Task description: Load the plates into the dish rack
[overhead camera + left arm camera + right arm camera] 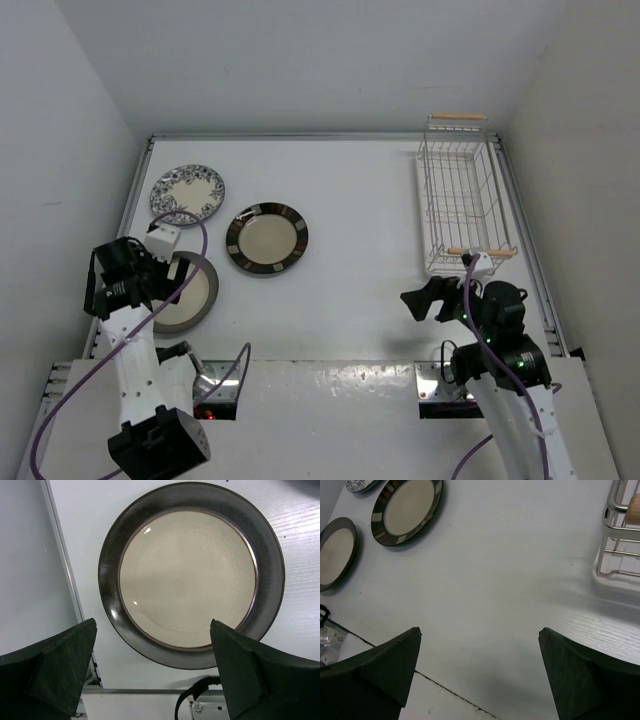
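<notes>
Three plates lie flat at the table's left: a blue floral plate [187,193] at the back, a cream plate with a brown banded rim [266,239], and a cream plate with a dark rim [190,292] nearest the left arm. My left gripper [160,278] hovers open over the dark-rimmed plate [190,575], whose near rim lies between the fingertips in the left wrist view [152,625]. The white wire dish rack [462,205] stands empty at the back right. My right gripper [425,300] is open and empty over bare table [480,630], left of the rack's near corner [620,540].
White walls close in the table on the left, back and right. A raised rail [62,570] runs along the table's left edge close to the dark-rimmed plate. A black cable [192,695] and a metal base plate sit at the near edge. The right wrist view shows the banded plate [409,507].
</notes>
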### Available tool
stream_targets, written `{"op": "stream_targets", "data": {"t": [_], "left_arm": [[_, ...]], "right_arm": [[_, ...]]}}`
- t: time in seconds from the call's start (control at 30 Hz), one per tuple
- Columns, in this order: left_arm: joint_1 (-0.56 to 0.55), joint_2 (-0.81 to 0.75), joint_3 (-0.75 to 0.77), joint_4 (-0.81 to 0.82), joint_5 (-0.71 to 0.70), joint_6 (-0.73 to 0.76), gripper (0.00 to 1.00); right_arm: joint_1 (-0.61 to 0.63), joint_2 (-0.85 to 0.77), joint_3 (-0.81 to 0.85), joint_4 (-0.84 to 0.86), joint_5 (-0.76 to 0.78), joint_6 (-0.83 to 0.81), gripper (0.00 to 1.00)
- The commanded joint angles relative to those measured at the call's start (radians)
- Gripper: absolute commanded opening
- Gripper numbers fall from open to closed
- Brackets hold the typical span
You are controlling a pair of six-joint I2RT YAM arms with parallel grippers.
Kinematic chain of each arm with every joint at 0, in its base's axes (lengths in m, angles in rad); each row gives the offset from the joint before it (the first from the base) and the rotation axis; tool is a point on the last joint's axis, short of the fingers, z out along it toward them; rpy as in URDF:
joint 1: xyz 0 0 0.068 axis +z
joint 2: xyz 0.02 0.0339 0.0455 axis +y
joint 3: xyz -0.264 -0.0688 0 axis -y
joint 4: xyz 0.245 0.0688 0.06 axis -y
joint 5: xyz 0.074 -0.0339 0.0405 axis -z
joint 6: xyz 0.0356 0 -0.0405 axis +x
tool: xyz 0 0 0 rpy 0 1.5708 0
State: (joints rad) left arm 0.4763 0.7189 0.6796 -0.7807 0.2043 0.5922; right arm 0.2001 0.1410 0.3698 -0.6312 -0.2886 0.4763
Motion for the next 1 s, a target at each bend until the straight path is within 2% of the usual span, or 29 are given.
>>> {"op": "stream_targets", "data": {"t": [0.0,0.13,0.17,0.23,0.27,0.3,0.33,0.4,0.43,0.53,0.77,0.97], "left_arm": [[-0.01,0.002,0.083,-0.008,-0.013,-0.049,1.0],[-0.01,0.072,0.292,-0.066,-0.008,-0.031,1.0],[-0.01,0.167,0.414,-0.125,0.007,-0.02,1.0],[-0.01,0.31,0.541,-0.207,0.037,-0.02,0.99],[-0.01,0.465,0.634,-0.277,0.037,-0.037,0.94],[0.005,0.543,0.667,-0.304,0.037,-0.049,0.87],[0.022,0.615,0.687,-0.319,0.047,-0.049,0.84],[0.077,0.809,0.705,-0.319,0.058,-0.092,0.8],[0.093,0.865,0.706,-0.319,0.067,-0.103,0.76],[0.128,1.037,0.715,-0.255,0.107,-0.137,0.75],[0.142,1.142,0.666,-0.128,-0.015,-0.157,0.75],[0.212,1.176,0.539,-0.141,0.021,-0.017,0.67]], "right_arm": [[0.007,0.017,0.003,0.022,0.011,0.01,1.0],[0.005,0.078,0.006,0.022,0.022,-0.002,1.0],[0.005,0.104,0.024,0.022,0.026,0.001,1.0],[0.004,0.153,0.041,0.03,0.031,-0.008,1.0],[0.002,0.193,0.081,0.057,0.035,-0.008,1.0],[0.007,0.234,0.096,0.067,0.039,-0.013,1.0],[0.004,0.255,0.112,0.079,0.04,-0.008,1.0],[0.002,0.339,0.178,0.12,0.045,0.002,1.0],[0.005,0.359,0.208,0.155,0.037,0.008,1.0],[0.005,0.477,0.26,0.221,0.005,0.028,1.0],[0.093,0.627,0.334,0.303,0.088,0.021,1.0],[0.169,0.733,0.402,0.298,0.123,-0.033,1.0]]}}
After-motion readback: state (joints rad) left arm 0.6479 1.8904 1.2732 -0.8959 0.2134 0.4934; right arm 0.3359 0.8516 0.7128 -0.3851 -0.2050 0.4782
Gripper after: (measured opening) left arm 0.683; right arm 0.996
